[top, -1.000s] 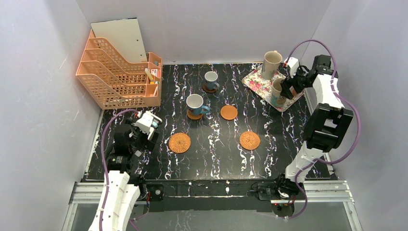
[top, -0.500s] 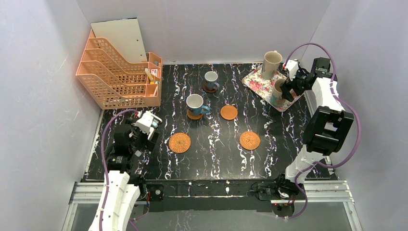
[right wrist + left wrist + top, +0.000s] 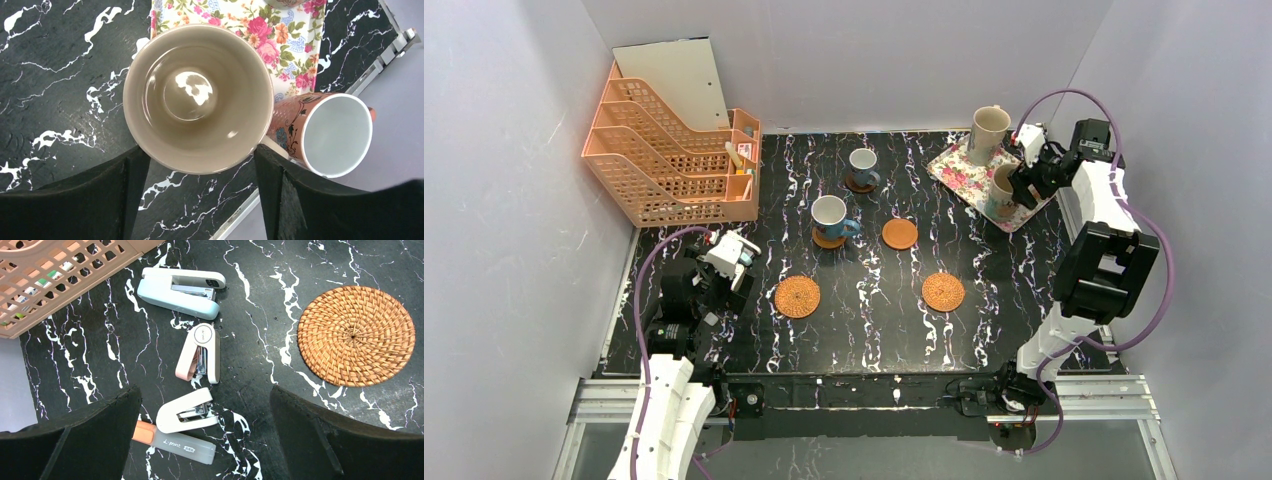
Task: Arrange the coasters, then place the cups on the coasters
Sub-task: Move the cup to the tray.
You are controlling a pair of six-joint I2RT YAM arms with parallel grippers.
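My right gripper (image 3: 200, 200) is shut on a large beige cup (image 3: 197, 95); its fingers press both sides of the wall below the rim. That cup stands at the edge of the floral tray (image 3: 280, 40), beside a brownish-orange cup (image 3: 330, 132). A second beige cup (image 3: 987, 130) stands further back on the tray. Two blue cups (image 3: 861, 165) (image 3: 831, 215) sit on wooden coasters. A bare wood coaster (image 3: 900, 234) and two wicker coasters (image 3: 797, 297) (image 3: 943, 292) lie in the middle. My left gripper (image 3: 205, 440) hangs open at the left, holding nothing.
An orange file rack (image 3: 669, 150) fills the back left corner. Below my left gripper lie a pale blue stapler (image 3: 180, 290), a pink-and-white stapler (image 3: 200, 354), a white one (image 3: 187, 412) and a grey-orange stick (image 3: 175, 444). The table's right edge (image 3: 370, 80) runs just beyond the tray.
My right gripper shifted slightly toward the front over the tray, and its jaws closed in on the beige cup. The left arm has not moved.
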